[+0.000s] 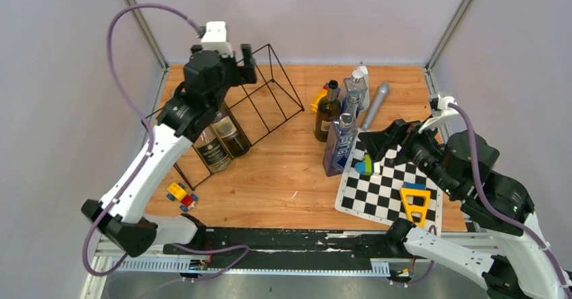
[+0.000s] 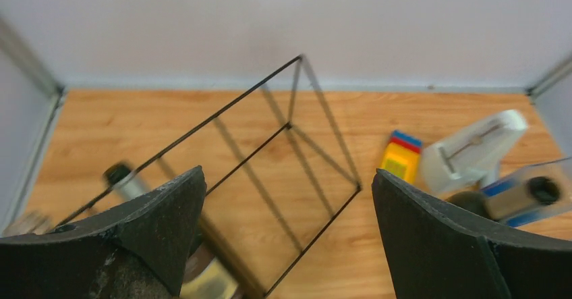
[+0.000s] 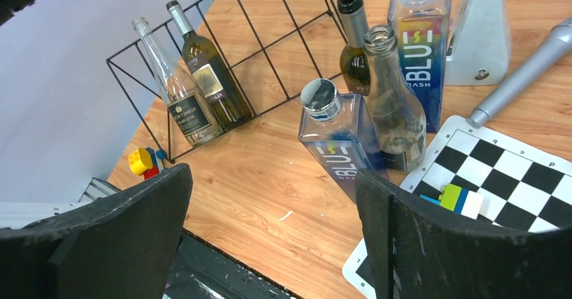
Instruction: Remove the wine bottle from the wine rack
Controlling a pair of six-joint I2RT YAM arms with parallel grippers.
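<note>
My left hand (image 1: 244,66) is spread as wide as it goes and there's nothing between the fingers. In my left wrist view the hand (image 2: 287,177) hangs over bare wire and wood. The wine rack (image 1: 263,103) lies right under it, running slantwise across the left side of the worktop (image 1: 283,177). I'm up over its far, empty slots. The two wine bottles (image 1: 221,144) sit in the near-left end, side by side, down below my forearm.

So, progress: I judge nothing is lifted yet. Both bottles are in their slots and untouched, so the reach down, the grip and the pull-out are all left to do. Which of the two is wanted, I can't say.

My right hand (image 1: 381,140) is well apart from all this, over the checkered mat (image 1: 388,191). It's open too and carries nothing.

Now the views. My left wrist camera gives me only one blurred, capped neck (image 2: 120,175) poking up beside my left finger, behind a rack wire. The right wrist camera, looking across between its own fingers (image 3: 135,231), shows it all. Both bottles (image 3: 195,93) lean neck-up against the frame (image 3: 270,49), one clear glass and one dark olive-green, labels facing out. It also shows a cluster of standing bottles (image 3: 378,90) near the mat, none of them in the rack.
</note>
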